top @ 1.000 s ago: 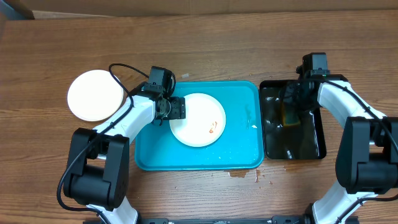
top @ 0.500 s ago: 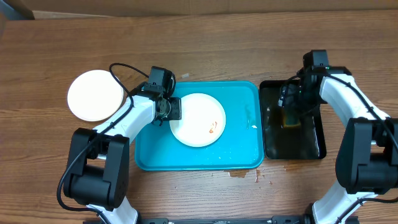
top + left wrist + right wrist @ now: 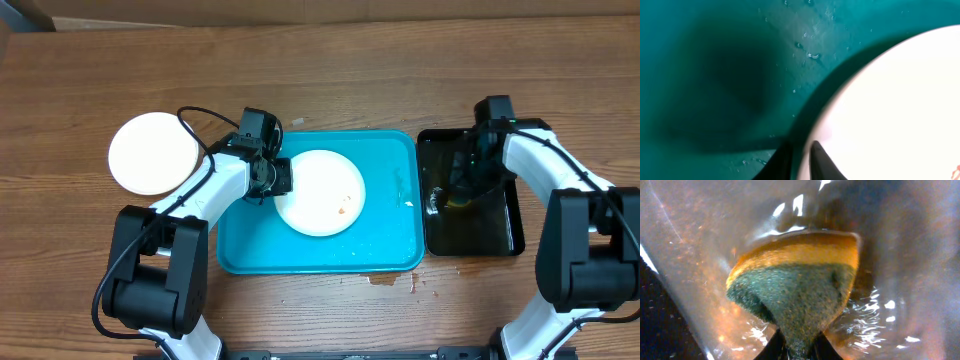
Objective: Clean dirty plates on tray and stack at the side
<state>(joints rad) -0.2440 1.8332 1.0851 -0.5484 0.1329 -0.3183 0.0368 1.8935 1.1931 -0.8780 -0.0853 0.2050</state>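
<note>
A white plate (image 3: pixel 322 192) with a small reddish smear lies in the turquoise tray (image 3: pixel 385 235). My left gripper (image 3: pixel 279 178) is shut on this plate's left rim. In the left wrist view the rim of the plate (image 3: pixel 900 110) runs between the two dark fingertips (image 3: pixel 822 162), above the wet tray (image 3: pixel 715 75). A second white plate (image 3: pixel 153 152) rests on the table to the left of the tray. My right gripper (image 3: pixel 463 185) is down in the black tray (image 3: pixel 500 235), shut on a green and yellow sponge (image 3: pixel 800 285) that is pinched at its lower end.
The black tray beside the turquoise one holds shiny water. Small drops lie on the table (image 3: pixel 390 280) in front of the tray's right corner. Both arms' bases stand at the near edge.
My left gripper has closed on the plate's rim, and the plate has shifted a little to the right. The right gripper closed further on the sponge and moved toward the near side of the black tray.
</note>
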